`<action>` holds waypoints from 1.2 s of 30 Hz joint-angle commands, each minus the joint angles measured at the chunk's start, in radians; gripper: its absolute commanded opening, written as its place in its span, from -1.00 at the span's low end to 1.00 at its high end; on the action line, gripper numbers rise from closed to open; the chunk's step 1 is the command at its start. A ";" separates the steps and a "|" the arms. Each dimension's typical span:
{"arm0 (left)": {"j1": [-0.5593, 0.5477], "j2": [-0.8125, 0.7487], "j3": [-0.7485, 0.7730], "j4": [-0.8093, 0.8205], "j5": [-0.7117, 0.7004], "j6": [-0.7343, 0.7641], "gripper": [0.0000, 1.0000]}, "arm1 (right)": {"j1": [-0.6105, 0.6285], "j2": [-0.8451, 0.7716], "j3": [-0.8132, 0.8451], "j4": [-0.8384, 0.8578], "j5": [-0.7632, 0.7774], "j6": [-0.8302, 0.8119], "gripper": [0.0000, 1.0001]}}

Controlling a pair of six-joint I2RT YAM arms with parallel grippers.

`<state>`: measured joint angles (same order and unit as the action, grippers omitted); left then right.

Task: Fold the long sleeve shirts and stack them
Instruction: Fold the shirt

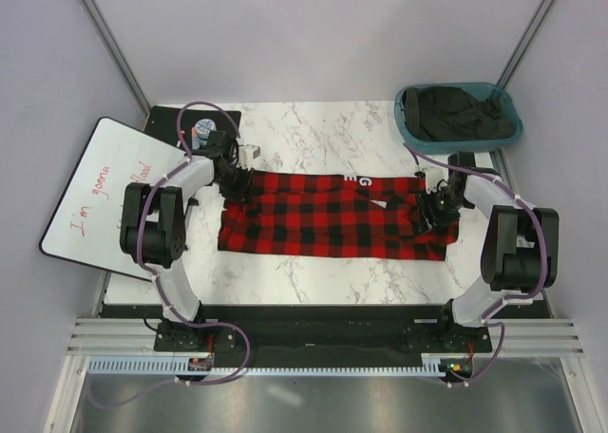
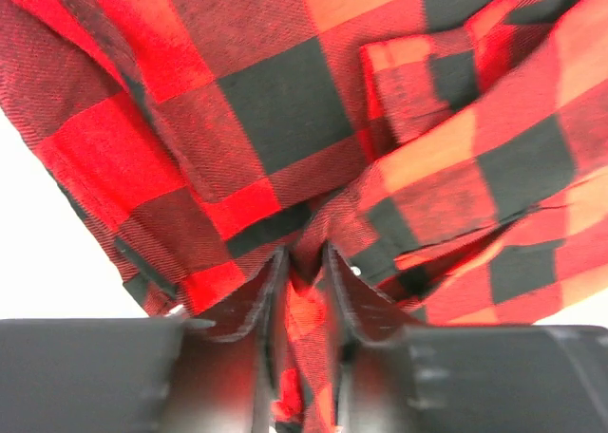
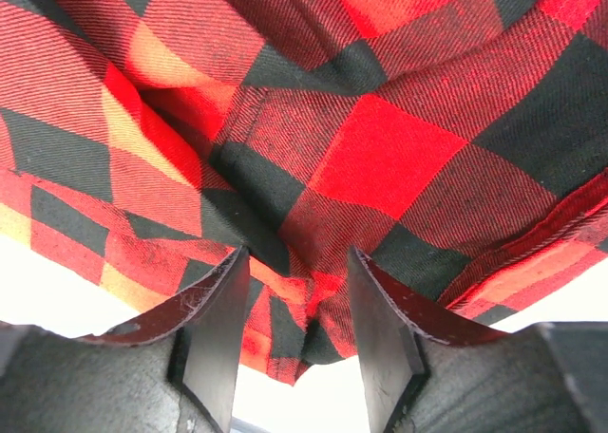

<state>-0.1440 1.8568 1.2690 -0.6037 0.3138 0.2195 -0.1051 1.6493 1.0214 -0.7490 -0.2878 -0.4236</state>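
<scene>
A red-and-black buffalo-check flannel shirt (image 1: 332,219) lies spread in a long band across the middle of the marble table (image 1: 313,134). White printed letters show at the far edge. My left gripper (image 1: 237,182) is at the shirt's far left corner. In the left wrist view it (image 2: 304,281) is shut, with a fold of the flannel (image 2: 275,101) pinched between the jaws. My right gripper (image 1: 429,210) is over the shirt's right end. In the right wrist view it (image 3: 299,314) stands open, with bunched flannel (image 3: 399,158) lying between its fingers (image 3: 220,324) but not clamped.
A teal bin (image 1: 403,120) holding dark garments (image 1: 461,110) stands at the back right corner. A whiteboard with red writing (image 1: 100,196) leans off the table's left side. A black pad with a small round object (image 1: 204,127) sits at the back left.
</scene>
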 commanded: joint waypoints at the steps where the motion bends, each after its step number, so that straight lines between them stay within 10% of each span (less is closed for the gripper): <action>1: 0.001 -0.013 0.009 -0.004 -0.061 0.047 -0.25 | -0.004 -0.051 0.012 0.000 -0.045 0.000 0.04; 9: -0.019 -0.137 0.022 0.024 0.082 0.104 -0.03 | 0.036 -0.106 0.060 -0.010 -0.100 0.043 -0.10; 23: -0.204 0.117 0.113 -0.016 -0.091 0.281 -0.29 | 0.050 0.035 0.023 0.119 0.171 0.034 -0.24; 36: -0.146 -0.111 -0.315 -0.088 -0.196 0.359 -0.49 | 0.323 0.358 0.234 0.235 0.315 -0.033 -0.25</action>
<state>-0.3424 1.7641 1.0809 -0.5293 0.2001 0.5213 0.1280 1.8233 1.1660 -0.6205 -0.0391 -0.4248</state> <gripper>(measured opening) 0.265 0.375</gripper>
